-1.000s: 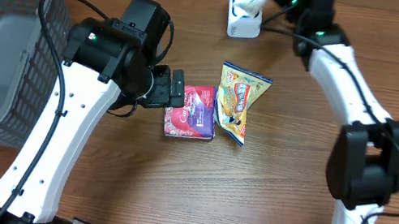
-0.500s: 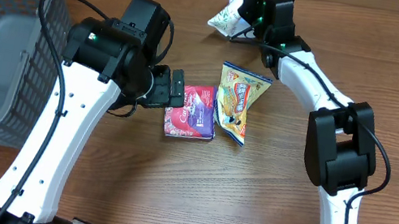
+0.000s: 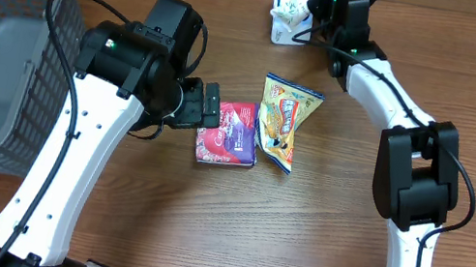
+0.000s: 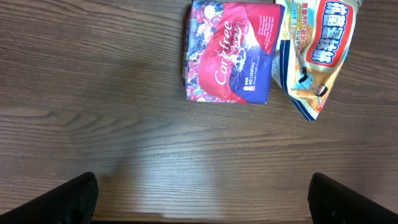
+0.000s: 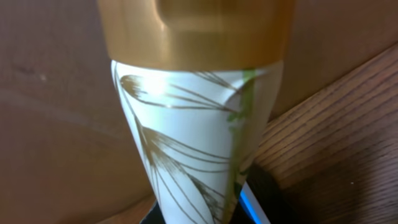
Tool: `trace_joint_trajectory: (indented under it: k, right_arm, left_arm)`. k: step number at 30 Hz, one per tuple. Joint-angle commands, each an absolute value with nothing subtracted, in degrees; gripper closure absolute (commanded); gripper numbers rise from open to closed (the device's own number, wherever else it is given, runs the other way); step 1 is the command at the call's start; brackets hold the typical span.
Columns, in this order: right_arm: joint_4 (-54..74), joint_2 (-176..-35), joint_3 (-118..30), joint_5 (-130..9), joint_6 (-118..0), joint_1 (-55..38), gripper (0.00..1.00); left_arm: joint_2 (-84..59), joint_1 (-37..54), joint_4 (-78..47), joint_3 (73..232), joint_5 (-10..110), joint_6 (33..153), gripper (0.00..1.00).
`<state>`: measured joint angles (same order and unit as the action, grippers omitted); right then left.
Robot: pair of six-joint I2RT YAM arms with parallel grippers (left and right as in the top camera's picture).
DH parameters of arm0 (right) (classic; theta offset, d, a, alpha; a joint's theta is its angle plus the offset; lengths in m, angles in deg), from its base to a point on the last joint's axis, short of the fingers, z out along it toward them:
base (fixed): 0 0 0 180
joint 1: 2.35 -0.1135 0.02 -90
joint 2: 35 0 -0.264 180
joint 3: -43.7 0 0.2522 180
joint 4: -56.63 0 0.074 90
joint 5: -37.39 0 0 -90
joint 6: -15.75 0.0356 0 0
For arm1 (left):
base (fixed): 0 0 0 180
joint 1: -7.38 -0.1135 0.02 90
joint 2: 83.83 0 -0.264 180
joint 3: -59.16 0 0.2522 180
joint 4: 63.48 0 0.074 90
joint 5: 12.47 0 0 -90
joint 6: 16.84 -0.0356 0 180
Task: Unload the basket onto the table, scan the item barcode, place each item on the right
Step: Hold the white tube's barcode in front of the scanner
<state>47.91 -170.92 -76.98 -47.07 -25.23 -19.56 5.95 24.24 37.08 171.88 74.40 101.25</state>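
Tube (image 5: pixel 199 143), white with gold cap, at table's (image 3: pixel 316 246) far edge by white blue-rimmed device (image 3: pixel 279 31) | right gripper (image 3: pixel 325 0) clenched on tube | left gripper (image 4: pixel 205 202) spread wide above red pack (image 4: pixel 229 53); yellow snack bag (image 4: pixel 314 50) just beside

White tube (image 5: pixel 199 143), gold cap, green-and-gold leaf print, tilted close over white-and-blue scanner (image 3: pixel 281 31) at counter's far edge.
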Motion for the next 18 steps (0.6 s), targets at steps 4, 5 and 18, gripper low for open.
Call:
trace_joint_trajectory:
  k: [4,5,18]
  right_arm:
    - [49.6,-168.8,-79.6,-46.2,-23.0,-19.3,0.96]
    - [49.7,-168.8,-79.6,-46.2,-23.0,-19.3,0.96]
    - [49.5,-166.1,-80.8,-46.5,-23.6,-17.9,0.96]
  left_arm:
    - [5.3,24.3,37.0,172.7,74.8,100.4,0.00]
    - [5.3,24.3,37.0,172.7,74.8,100.4,0.00]
    - [5.3,24.3,37.0,172.7,74.8,100.4,0.00]
